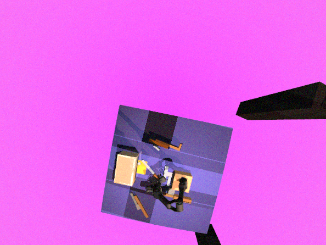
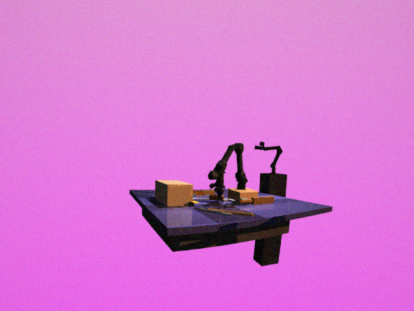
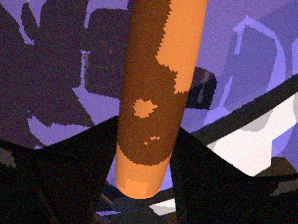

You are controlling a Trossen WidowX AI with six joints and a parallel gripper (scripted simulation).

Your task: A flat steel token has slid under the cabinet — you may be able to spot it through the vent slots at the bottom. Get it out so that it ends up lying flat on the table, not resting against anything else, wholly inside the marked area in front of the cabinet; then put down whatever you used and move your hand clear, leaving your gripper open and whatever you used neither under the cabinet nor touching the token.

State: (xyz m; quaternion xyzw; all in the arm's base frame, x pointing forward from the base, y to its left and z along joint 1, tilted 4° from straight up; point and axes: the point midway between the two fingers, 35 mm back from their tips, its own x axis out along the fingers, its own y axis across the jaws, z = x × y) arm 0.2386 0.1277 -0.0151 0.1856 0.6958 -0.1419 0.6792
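The tan cabinet (image 1: 124, 170) (image 2: 179, 195) stands at the table's left side. The yellow marked area (image 1: 142, 171) lies in front of it, partly shadowed. My gripper (image 1: 157, 178) (image 2: 219, 199) (image 3: 146, 127) is shut on the orange handle (image 3: 150, 90) of a long tool. The tool's pale shaft (image 1: 148, 167) runs from the gripper toward the cabinet, and its far end is over or on the yellow area's cabinet side. I cannot tell whether it touches the table. The steel token cannot be made out in any view; the vent slots are not visible either.
An orange hooked piece (image 1: 175, 147) and a small white piece (image 1: 156, 148) lie at the upper side. An orange stick (image 1: 141, 207) (image 2: 242, 212) lies beside a grey one (image 1: 134, 200). White pieces (image 1: 168, 174) lie near the tan base box (image 1: 176, 178) (image 2: 242, 195); an orange bar (image 2: 263, 200) is beside it.
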